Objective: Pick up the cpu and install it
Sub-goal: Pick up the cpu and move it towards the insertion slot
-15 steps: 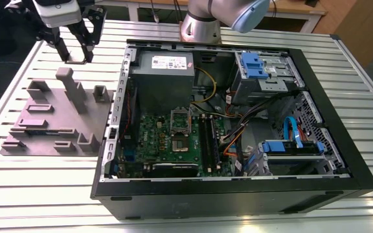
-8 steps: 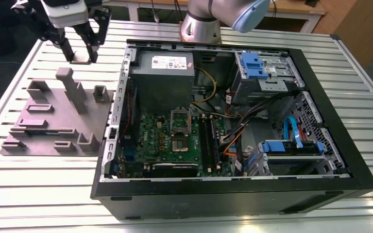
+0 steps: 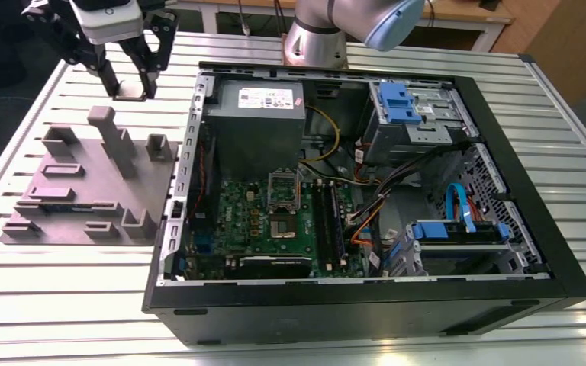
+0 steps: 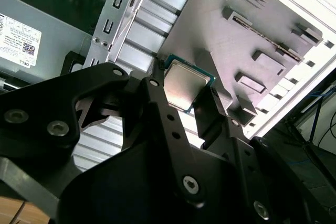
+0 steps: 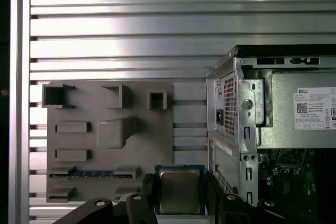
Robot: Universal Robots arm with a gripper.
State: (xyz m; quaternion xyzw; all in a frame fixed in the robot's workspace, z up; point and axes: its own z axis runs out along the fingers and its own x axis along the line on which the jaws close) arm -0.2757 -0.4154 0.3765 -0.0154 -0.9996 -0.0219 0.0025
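The gripper [image 5: 179, 195] is clamped on the cpu [image 5: 179, 188] [image 4: 186, 85], its fingers [image 5: 148, 188] pinching two opposite edges, metal top showing in both wrist views, over the table [image 3: 28, 99] by a corner of the tray [image 3: 79, 206] and just beside the case [image 3: 375, 301] wall. The hold is on thin edges only, so I judge the chip could twist or slip; if it reaches the socket [image 3: 284, 227], well apart inside the case, tilted, it could bend contacts, and the case wall could clip it
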